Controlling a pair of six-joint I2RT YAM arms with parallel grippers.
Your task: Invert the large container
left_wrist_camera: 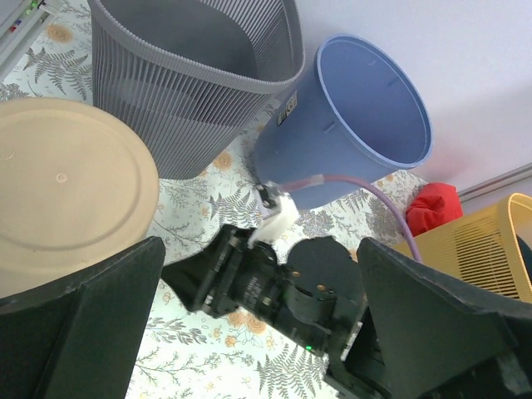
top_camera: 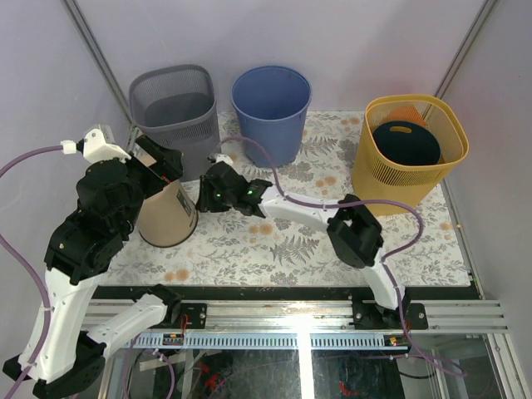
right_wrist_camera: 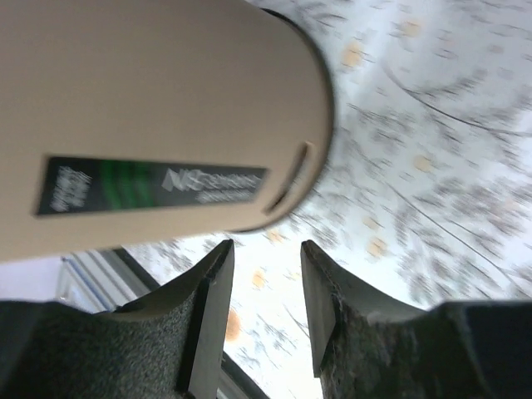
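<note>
Top view: our beige container (top_camera: 169,218) sits left of centre, half hidden under the left gripper (top_camera: 156,166), with the right gripper (top_camera: 204,194) just beside it.

Left wrist view: the left jaws are spread wide, the container's flat end is at far left, and the right gripper sits low centre. We reckon the arms could clash.

Right wrist view: the right jaws are partly apart and pinching nothing. We think a careless nudge might topple the container.

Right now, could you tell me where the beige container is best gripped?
Probably at the rim beside its handle slot, coming from the right gripper's side. The beige container has its closed base upward, and its tapered wall looks too wide for the jaws.
</note>
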